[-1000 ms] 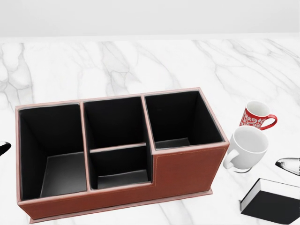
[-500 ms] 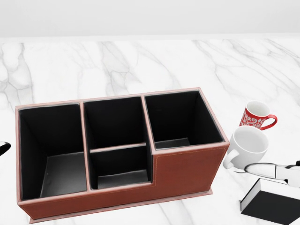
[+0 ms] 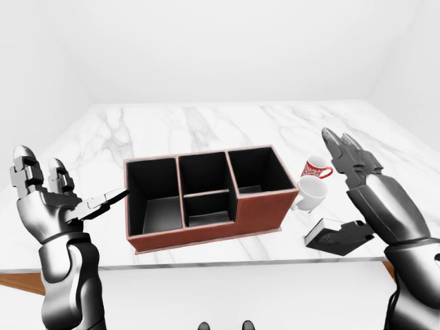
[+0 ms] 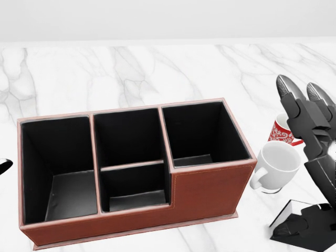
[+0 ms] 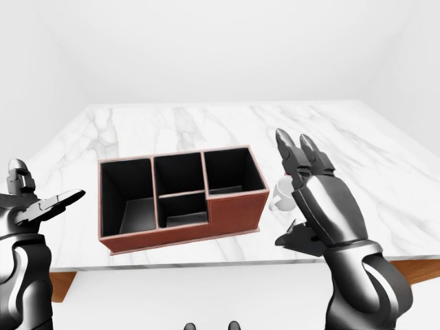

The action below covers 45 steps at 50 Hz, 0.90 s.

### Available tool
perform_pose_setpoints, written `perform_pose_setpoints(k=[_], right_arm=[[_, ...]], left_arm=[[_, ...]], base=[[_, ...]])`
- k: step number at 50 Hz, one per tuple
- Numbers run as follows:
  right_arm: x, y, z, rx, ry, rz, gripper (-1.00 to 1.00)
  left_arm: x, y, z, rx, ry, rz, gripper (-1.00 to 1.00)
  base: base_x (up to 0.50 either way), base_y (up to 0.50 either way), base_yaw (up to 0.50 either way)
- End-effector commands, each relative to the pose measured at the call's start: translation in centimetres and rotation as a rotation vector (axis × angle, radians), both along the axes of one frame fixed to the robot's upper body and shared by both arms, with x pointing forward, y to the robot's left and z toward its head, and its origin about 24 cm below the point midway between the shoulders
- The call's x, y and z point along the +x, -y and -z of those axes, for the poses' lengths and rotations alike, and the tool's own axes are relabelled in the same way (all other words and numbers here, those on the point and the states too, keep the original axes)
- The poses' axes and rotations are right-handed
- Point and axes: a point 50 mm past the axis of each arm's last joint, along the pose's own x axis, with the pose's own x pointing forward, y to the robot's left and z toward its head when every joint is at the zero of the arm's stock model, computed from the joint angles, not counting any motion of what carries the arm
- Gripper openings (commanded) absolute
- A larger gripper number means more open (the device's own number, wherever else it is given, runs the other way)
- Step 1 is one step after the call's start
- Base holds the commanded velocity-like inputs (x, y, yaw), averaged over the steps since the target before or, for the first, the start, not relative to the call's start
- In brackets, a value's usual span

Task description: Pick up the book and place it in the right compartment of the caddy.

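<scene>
The left hand point(image 3: 48, 199) was wide open at nine o'clock, holding nothing. The caddy point(image 3: 206, 196) sat in the middle. The book point(image 3: 337, 237) stood on its edge at four o'clock, under the open, empty right hand point(image 3: 361, 179). It looked stiff and light; pinching its long edges seemed best.

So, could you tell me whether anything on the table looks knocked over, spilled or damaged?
Nothing stands out. The caddy sits flat with empty compartments, the white mug and red mug stand upright, and the book stands on its edge beneath the open right hand.
</scene>
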Motion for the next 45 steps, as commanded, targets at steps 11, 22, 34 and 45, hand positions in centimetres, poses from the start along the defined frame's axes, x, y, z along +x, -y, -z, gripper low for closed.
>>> perform_pose_setpoints(k=[11, 22, 34, 45], right_arm=[[-2.4, 3.3, -0.1, -0.148, -0.032, 0.344, 1.0], [-1.8, 4.9, 2.8, -0.088, -0.185, 0.387, 1.0], [0.8, 6.8, 5.4, -0.059, -0.32, 0.389, 1.0], [3.8, 7.7, 9.7, -0.048, -0.538, 0.333, 1.0]], left_arm=[[0.0, 0.1, -0.1, 0.011, -0.001, -0.001, 1.0], [0.0, 0.1, 0.2, 0.005, -0.011, 0.003, 1.0], [0.1, 0.1, 0.2, 0.005, -0.011, 0.005, 1.0], [0.1, 0.3, 0.3, 0.008, -0.014, 0.009, 1.0]], base=[[0.0, 0.0, 0.0], [0.0, 0.0, 0.0], [0.0, 0.0, 0.0], [0.0, 0.0, 0.0]])
